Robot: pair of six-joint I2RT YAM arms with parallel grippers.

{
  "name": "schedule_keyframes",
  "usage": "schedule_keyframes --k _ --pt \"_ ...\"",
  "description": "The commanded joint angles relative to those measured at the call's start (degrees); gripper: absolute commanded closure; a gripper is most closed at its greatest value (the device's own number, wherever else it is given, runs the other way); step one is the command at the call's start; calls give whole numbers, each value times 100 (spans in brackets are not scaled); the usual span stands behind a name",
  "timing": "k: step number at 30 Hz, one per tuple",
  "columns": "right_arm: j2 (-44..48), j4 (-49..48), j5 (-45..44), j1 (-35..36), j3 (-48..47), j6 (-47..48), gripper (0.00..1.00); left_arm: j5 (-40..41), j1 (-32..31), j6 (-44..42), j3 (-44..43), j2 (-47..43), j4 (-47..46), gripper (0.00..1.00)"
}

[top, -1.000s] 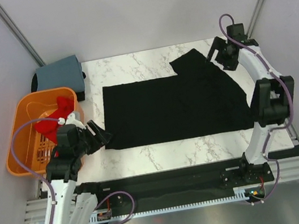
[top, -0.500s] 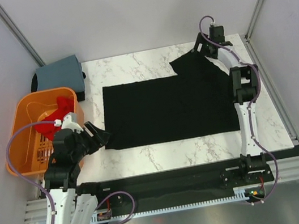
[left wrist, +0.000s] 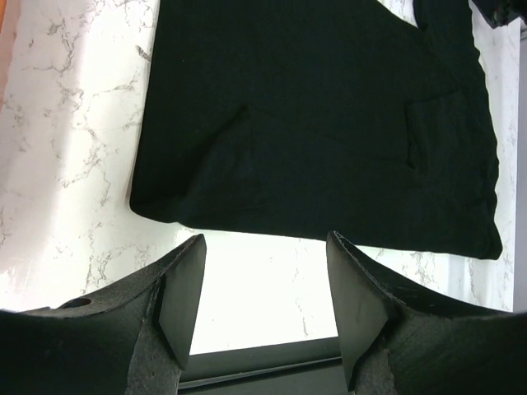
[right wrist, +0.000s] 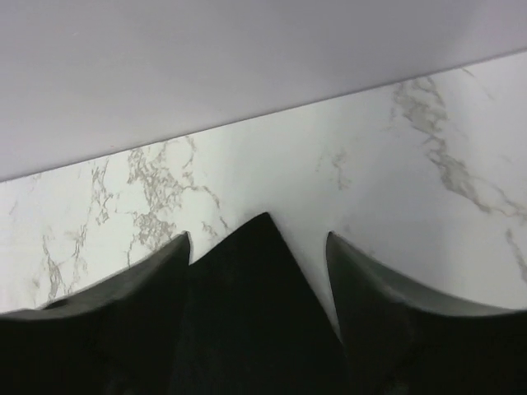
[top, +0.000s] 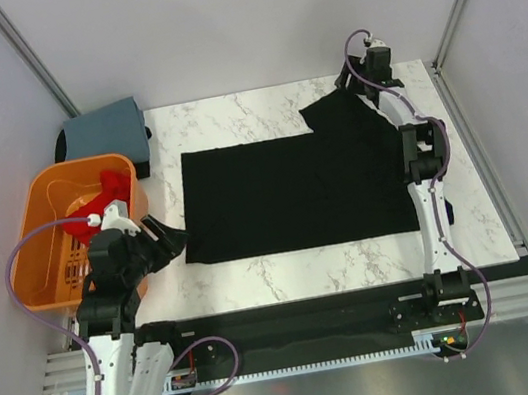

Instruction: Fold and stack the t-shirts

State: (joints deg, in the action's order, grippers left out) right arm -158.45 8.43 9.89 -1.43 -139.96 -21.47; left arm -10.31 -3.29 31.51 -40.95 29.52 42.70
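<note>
A black t-shirt lies spread flat on the marble table, one sleeve pointing to the far right. My left gripper is open and empty just off the shirt's near left corner; in the left wrist view the shirt's hem lies ahead of the fingertips. My right gripper is open at the far sleeve tip. In the right wrist view the sleeve's black corner lies between the two fingers, not pinched.
An orange basket with a red t-shirt stands at the left table edge. A folded grey-blue shirt lies at the far left corner. Grey walls close the back and sides.
My right arm has swung from the right side inward to the far sleeve tip. My left gripper has drawn back slightly to the left of the shirt's corner.
</note>
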Motion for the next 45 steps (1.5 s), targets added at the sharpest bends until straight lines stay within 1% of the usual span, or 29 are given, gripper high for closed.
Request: schedule_keyframes --k 1,4,6,7,10,11,13,14,15,19,22,23,24,25,26,28,29,30,31,33,34,36,37,38,39,41,42,44,45 --pt "-81 212 285 292 109 187 35 -165 65 -268 -10 -25 -227 33" --pt "60 238 338 328 320 179 43 -173 74 -259 -10 -16 -227 33" --pt "148 238 373 336 469 196 45 -165 74 -259 -10 -34 -218 33" --pt "174 238 382 337 513 214 52 -165 74 -268 -10 -34 -227 33" --pt "236 239 312 337 584 231 63 -174 74 -268 -1 -34 -227 33" --pt "245 238 312 337 593 240 73 -182 74 -268 -1 -34 -218 33" --pt "297 247 294 328 593 223 81 -182 74 -268 -1 -8 -227 33" --pt "367 239 277 336 601 214 92 -174 74 -268 -1 -16 -227 33" --pt "411 238 277 328 610 179 98 -165 74 -268 -1 -8 -227 33" --pt "946 177 110 363 908 21 100 -112 83 -250 17 98 -253 34" --pt "1982 -392 -92 363 2100 -689 100 -7 136 -303 -36 396 -402 34" --pt "2716 -690 -293 424 3201 -944 100 -33 118 -312 -62 719 -655 34" --pt "3080 -1093 -312 468 3803 -1155 100 -16 92 -268 -115 931 -788 35" --pt "3423 -1854 -321 538 4384 -1479 100 63 39 -224 -315 1150 -911 35" --pt "3974 -2106 -356 678 5277 -1535 100 281 -109 -189 -456 1483 -1095 35" --pt "4435 -2545 -496 819 6255 -1562 100 694 -390 -224 -1060 2476 -1220 35" --pt "4802 -2722 -540 924 6540 -1535 100 1271 -714 -276 -1317 2854 -1237 33" --pt "4945 -2889 -593 951 6795 -1518 100 1512 -847 -416 -1589 3206 -1238 32" --pt "5042 -3151 -585 960 7163 -1526 100 1697 -936 -461 -2148 4027 -1264 31" --pt "5140 -3460 -523 961 7368 -1509 100 2005 -963 -601 -2696 4857 -1343 29" --pt "5131 -3497 -488 961 7430 -1465 100 2189 -963 -663 -3291 5636 -1343 29" --pt "4930 -3672 -357 961 7448 -1386 100 2313 -902 -751 -3891 6466 -1334 29" --pt "4851 -3838 -121 961 7413 -1360 100 2357 -884 -769 -4443 7184 -1343 29" --pt "4737 -3857 -75 943 7396 -1333 100 2358 -832 -786 -4726 7521 -1334 29" --pt "4701 -3918 -5 952 7387 -1290 100 2349 -814 -821 -5295 7821 -1247 29" --pt "4692 -4172 135 960 7614 -1245 100 2384 -726 -839 -5825 8662 -1159 29" --pt "4692 -4469 162 952 7728 -1306 100 2393 -700 -857 -6324 8937 -1132 29" --pt "4570 -4630 284 934 7896 -1394 100 2515 -638 -883 -6836 9673 -913 29" --pt "4508 -4700 346 934 7888 -1438 100 2568 -612 -874 -7326 9887 -791 29"
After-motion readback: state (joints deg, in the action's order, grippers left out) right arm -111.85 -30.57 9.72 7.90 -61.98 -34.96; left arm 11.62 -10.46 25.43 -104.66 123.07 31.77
